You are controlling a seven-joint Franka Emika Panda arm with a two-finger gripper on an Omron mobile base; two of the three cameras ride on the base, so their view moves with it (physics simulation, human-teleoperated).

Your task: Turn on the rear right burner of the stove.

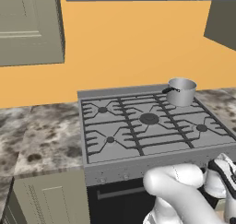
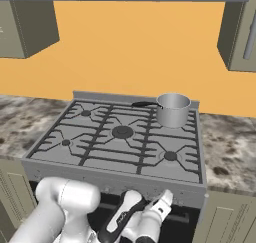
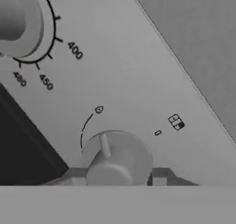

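Gripper (image 3: pixel 118 180) straddles a stove (image 1: pixel 152 126) knob (image 3: pixel 117 156), fingertips (image 3: pixel 159 178) beside it; grasped or loose, cannot tell. Step: at the knob. Next, probably back away.

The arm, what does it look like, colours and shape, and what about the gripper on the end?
The arm is glossy white with thick, rounded tube-like segments and bulging elbows. Dark bands mark its joints, as near the wrist in the left base view. The gripper has two small, dark, blocky fingertips seen in the hand view. No cables are visible.
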